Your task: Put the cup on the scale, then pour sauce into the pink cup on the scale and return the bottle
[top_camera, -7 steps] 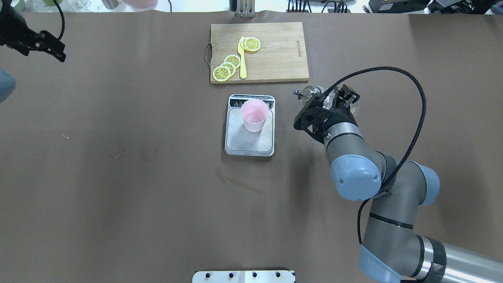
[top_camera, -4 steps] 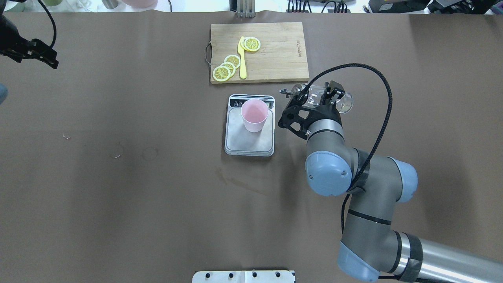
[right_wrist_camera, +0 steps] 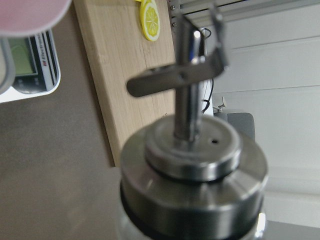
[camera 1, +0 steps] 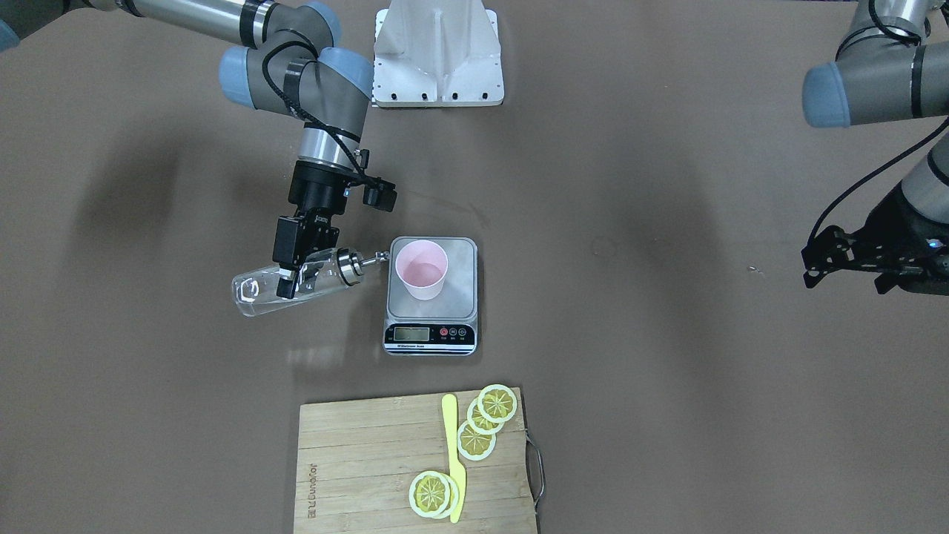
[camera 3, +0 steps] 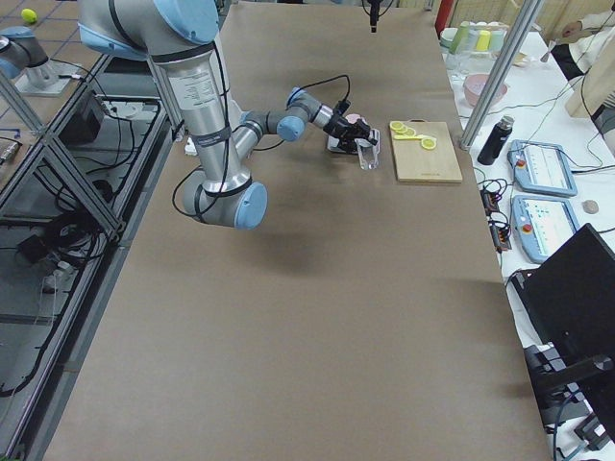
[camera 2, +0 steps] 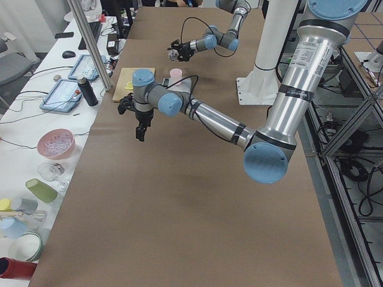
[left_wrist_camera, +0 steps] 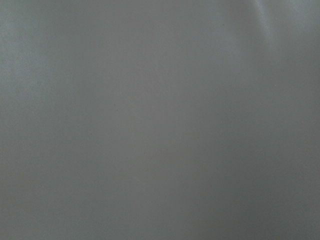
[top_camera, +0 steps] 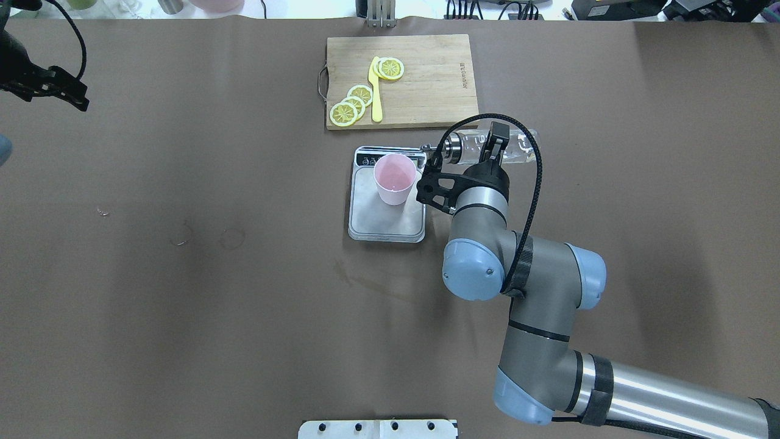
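The pale pink cup [top_camera: 395,177] stands upright on the scale [top_camera: 387,224], towards its display end; both also show in the front view, the cup [camera 1: 421,271] and the scale [camera 1: 461,300]. My right gripper [top_camera: 492,146] is shut on the clear glass bottle [top_camera: 519,150], held nearly horizontal beside the scale. The bottle's metal spout [camera 1: 371,258] points at the cup and ends just short of its rim. The spout cap [right_wrist_camera: 192,150] fills the right wrist view. I see no stream. My left gripper [camera 2: 140,131] hangs over bare table far to the left; I cannot tell its state.
A wooden cutting board [top_camera: 432,79] with lemon slices [top_camera: 350,107] and a yellow knife [top_camera: 376,91] lies just beyond the scale. The robot's white base plate [camera 1: 437,52] is at the near edge. The left wrist view shows only blurred grey surface.
My right arm has carried the bottle left towards the scale and laid it flatter, the spout now next to the cup. My left arm drew slightly further left.
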Controlling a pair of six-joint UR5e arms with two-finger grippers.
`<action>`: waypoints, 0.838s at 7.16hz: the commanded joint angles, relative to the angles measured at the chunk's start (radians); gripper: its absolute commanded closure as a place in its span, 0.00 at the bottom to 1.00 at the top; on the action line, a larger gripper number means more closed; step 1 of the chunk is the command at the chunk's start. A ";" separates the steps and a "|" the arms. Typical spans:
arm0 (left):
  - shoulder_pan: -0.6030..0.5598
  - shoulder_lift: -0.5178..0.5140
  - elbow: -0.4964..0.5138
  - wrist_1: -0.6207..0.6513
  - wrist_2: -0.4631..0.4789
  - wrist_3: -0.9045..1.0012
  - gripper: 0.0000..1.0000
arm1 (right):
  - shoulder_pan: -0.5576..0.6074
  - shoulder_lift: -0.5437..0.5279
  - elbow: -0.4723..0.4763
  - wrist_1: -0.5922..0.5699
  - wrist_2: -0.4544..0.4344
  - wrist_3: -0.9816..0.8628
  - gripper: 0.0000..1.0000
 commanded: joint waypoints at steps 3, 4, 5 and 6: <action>-0.001 0.000 0.009 0.000 0.003 0.000 0.01 | -0.008 0.053 -0.052 -0.028 -0.067 -0.118 1.00; 0.001 0.003 0.014 -0.005 0.003 0.000 0.01 | -0.010 0.063 -0.058 -0.030 -0.066 -0.123 1.00; 0.001 0.003 0.027 -0.025 0.003 0.000 0.01 | -0.008 0.062 -0.067 -0.028 -0.067 -0.132 1.00; 0.001 0.003 0.035 -0.028 0.003 0.000 0.01 | -0.008 0.063 -0.066 -0.028 -0.072 -0.200 1.00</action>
